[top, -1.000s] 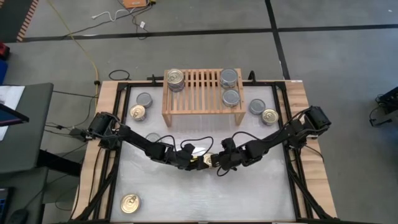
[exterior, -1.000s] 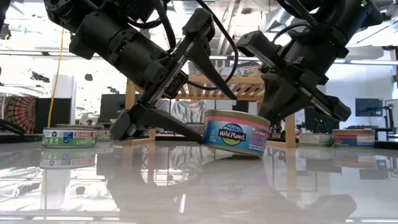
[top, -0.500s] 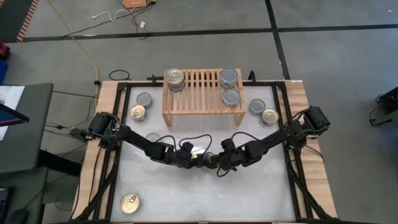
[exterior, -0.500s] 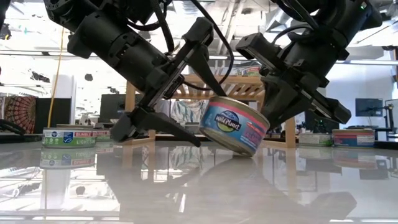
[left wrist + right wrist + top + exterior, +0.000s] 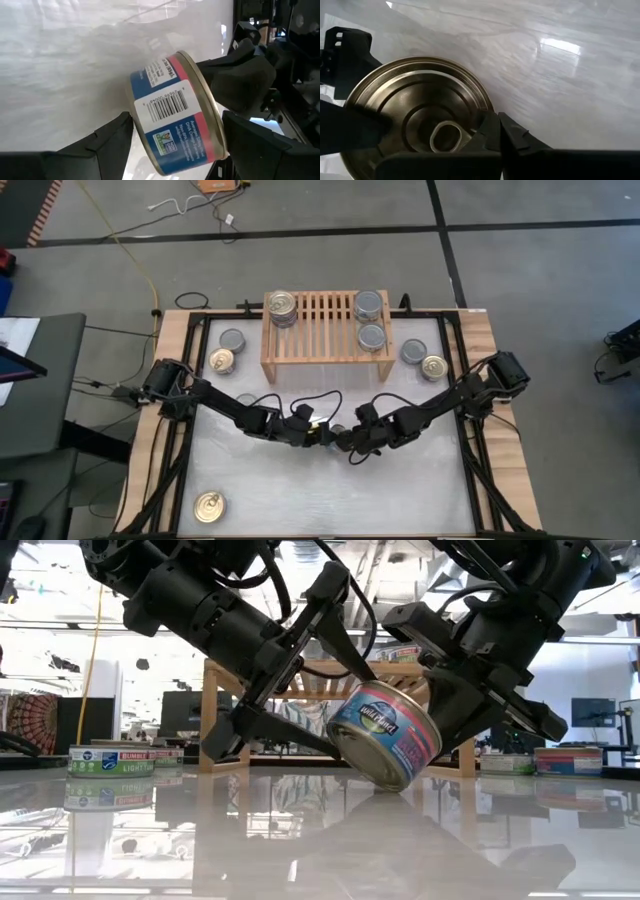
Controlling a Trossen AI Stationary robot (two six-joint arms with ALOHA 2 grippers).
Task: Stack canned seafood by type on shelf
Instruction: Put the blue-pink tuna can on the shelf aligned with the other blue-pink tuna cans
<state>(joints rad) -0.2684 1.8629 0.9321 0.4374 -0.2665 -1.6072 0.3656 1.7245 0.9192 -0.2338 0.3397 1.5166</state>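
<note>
Just in front of the shelf (image 5: 326, 330), mid-bench (image 5: 400, 490), both arms meet over one can (image 5: 385, 733) that sits tipped up on its edge, its label facing outward and only its lower rim touching the bench. The left hand (image 5: 175, 145) is spread, a finger (image 5: 107, 140) on either side of the tilted can. The right hand (image 5: 497, 132) has its fingers pressed together, their tips against the can's gold pull-ring top (image 5: 420, 120). On the shelf stand four more cans: a stack of two at its left end, two (image 5: 370, 305) toward its right.
</note>
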